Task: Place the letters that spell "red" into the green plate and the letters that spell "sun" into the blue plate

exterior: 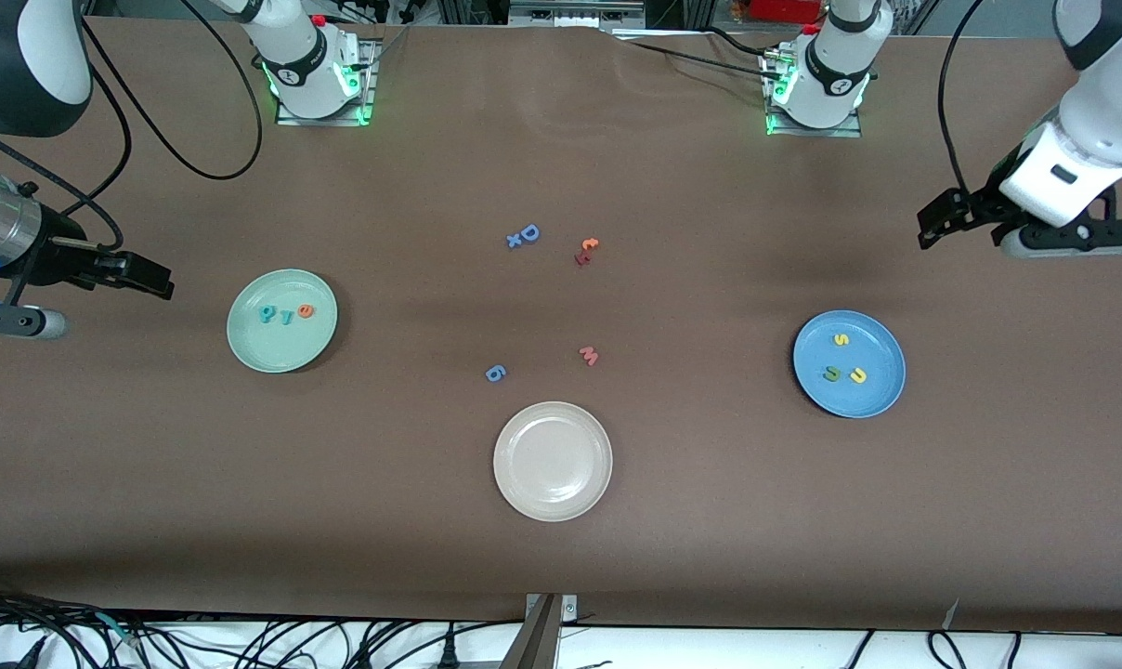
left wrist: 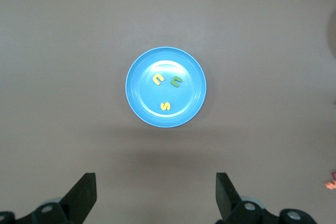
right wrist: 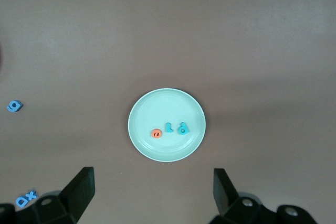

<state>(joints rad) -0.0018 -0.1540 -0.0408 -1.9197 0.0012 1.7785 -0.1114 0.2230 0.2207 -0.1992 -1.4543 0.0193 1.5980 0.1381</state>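
Teal d/p shape (exterior: 267, 314) ambiguous in green plate (exterior: 254, 348); claws cropped.

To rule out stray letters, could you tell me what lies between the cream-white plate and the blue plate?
Only bare table: in the front view, nothing lies between the cream-white plate and the blue plate.

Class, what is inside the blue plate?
In the blue plate lie three foam letters: a yellow s, a green u and a yellow n. Nothing covers them.
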